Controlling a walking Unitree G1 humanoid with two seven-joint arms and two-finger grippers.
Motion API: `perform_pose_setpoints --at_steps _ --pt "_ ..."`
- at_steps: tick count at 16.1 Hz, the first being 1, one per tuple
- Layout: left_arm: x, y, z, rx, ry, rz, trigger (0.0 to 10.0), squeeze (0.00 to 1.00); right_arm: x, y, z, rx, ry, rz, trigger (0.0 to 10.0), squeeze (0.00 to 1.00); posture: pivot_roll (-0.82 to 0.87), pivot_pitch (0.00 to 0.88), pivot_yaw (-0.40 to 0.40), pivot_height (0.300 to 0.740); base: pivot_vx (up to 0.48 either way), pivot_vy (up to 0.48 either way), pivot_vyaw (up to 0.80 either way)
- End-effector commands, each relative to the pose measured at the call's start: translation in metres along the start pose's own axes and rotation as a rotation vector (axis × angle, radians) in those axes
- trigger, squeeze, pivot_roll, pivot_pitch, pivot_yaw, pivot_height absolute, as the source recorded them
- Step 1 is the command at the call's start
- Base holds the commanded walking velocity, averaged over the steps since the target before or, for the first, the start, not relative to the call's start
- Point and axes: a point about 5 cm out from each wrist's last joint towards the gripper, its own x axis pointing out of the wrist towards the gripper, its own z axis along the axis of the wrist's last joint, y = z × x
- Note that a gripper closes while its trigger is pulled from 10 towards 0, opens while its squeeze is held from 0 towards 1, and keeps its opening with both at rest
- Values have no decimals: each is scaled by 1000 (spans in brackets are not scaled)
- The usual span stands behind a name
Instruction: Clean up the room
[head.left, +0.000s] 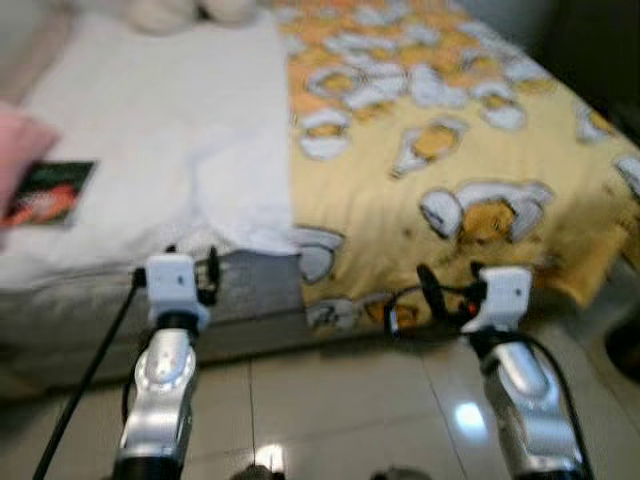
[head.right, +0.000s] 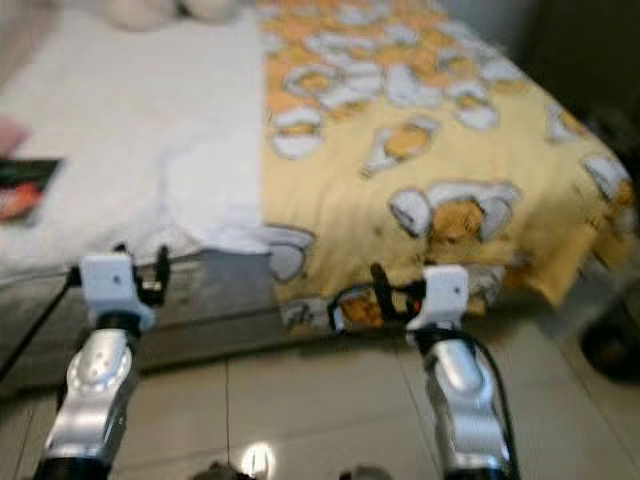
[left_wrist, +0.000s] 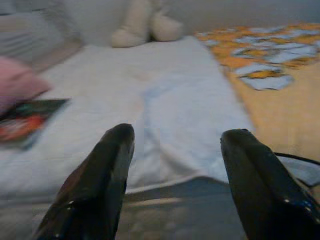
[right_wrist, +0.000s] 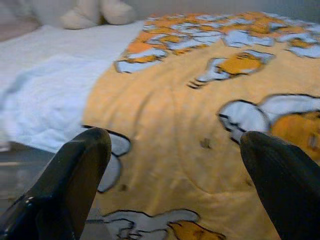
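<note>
A bed stands before me with a white sheet on its left half and a yellow cartoon-print blanket on its right half. The blanket hangs over the bed's front edge. A dark book with a red picture lies at the sheet's left edge, beside a pink cushion. A pale plush toy sits at the head of the bed. My left gripper is open and empty in front of the sheet's edge. My right gripper is open and empty just short of the hanging blanket.
Glossy beige tile floor lies between me and the bed. The grey mattress side shows under the sheet. A black cable hangs by my left arm. A dark object sits on the floor at the far right.
</note>
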Motion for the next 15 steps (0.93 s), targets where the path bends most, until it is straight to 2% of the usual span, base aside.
perform_pose_setpoints --at_steps 1,2,4,5,7,8,9,13,15 --pt "1 -7 7 -25 2 13 10000 0 5 0 5 -20 -20 -3 10000 0 -160 0 54 740 0 -480 663" --pt "-1 -9 10 -37 2 11 10000 0 7 3 5 -33 -19 20 10000 0 -156 0 46 740 0 -480 650" --pt "-2 -11 10 -13 6 0 10000 0 8 6 5 -42 -16 39 10000 0 -153 0 46 740 0 0 631" --pt "-1 -10 10 -27 11 7 10000 0 7 6 3 -43 -10 43 10000 0 -150 0 45 740 0 0 613" --pt "3 -6 13 9 2 9 10000 0 4 7 -4 -40 9 41 10000 0 -142 0 45 740 0 0 603" --pt "5 -3 13 12 13 10 10000 655 1 7 -10 -39 22 36 10000 0 -135 0 50 740 0 0 606" --pt "5 0 12 0 23 14 10000 1000 -2 7 -14 -41 30 28 10000 0 -137 0 54 740 0 0 600" --pt "6 -3 11 0 34 -12 10000 1000 -2 5 -14 -44 24 2 10000 0 -142 0 62 740 0 0 603" --pt "5 -7 13 -35 16 -69 10000 1000 -2 4 -15 -47 22 2 10000 0 -144 0 63 740 0 0 603"
